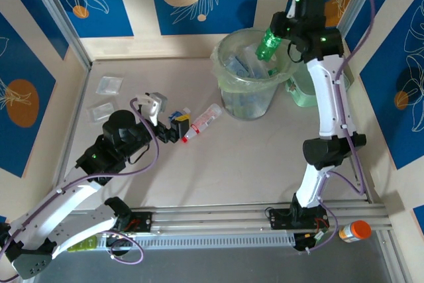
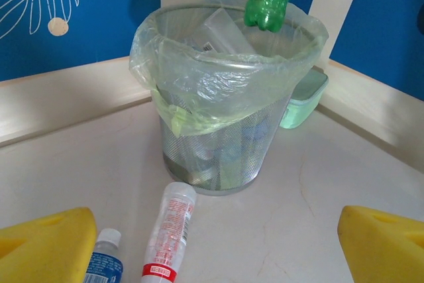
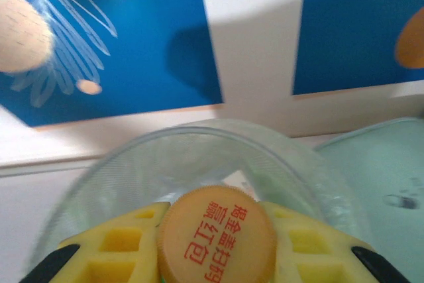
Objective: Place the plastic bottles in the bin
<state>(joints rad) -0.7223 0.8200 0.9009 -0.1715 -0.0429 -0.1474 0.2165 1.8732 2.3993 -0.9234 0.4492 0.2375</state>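
Green plastic bottle (image 1: 268, 44) (ridged cap (image 3: 215, 233)) hangs over the round mesh bin (image 1: 246, 102).

Right arm (image 1: 328, 97) reaches over the bin (image 1: 222, 59). Right claw (image 1: 279, 31) is clamped on a green bottle (image 1: 268, 44), whose lower end hangs tilted over the bin's far-right rim. The bin stands on the counter (image 1: 252, 157) with clear bottles (image 1: 242, 67) inside. Left claw (image 1: 173, 128) sits raised, well above a small blue-labelled bottle (image 1: 179, 118). A white red-capped bottle (image 1: 203, 122) lies to its right. Two clear packets (image 1: 108, 85) lie near the left wall.

left tool (image 1: 173, 127) spread wide, raised | right tool (image 1: 277, 31) clamped, held high
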